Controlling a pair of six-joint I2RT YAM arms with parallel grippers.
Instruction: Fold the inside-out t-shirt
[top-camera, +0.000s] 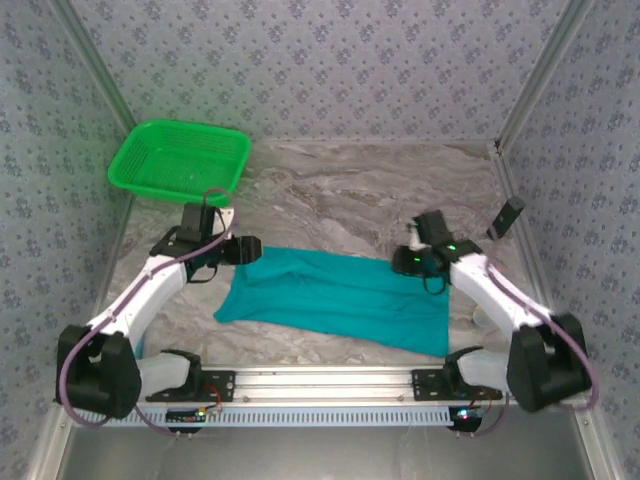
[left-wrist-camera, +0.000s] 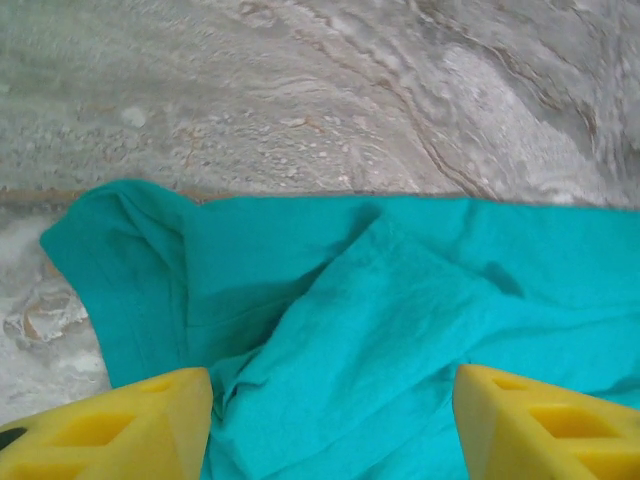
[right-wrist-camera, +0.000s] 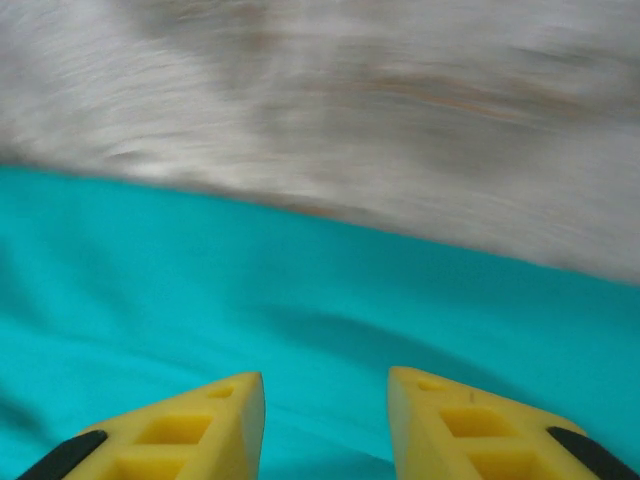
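The inside-out t-shirt is teal and lies flat in a long band across the near half of the marble table. My left gripper hovers at the shirt's far-left corner. In the left wrist view that gripper stands open, its yellow fingers wide apart over rumpled folds of the t-shirt. My right gripper sits over the shirt's far-right edge. The blurred right wrist view shows this gripper open too, with smooth teal t-shirt below the gap and nothing pinched.
A bright green mesh basket stands at the back left corner. A small black device leans on the right wall. An aluminium rail runs along the near edge. Patterned walls close in three sides.
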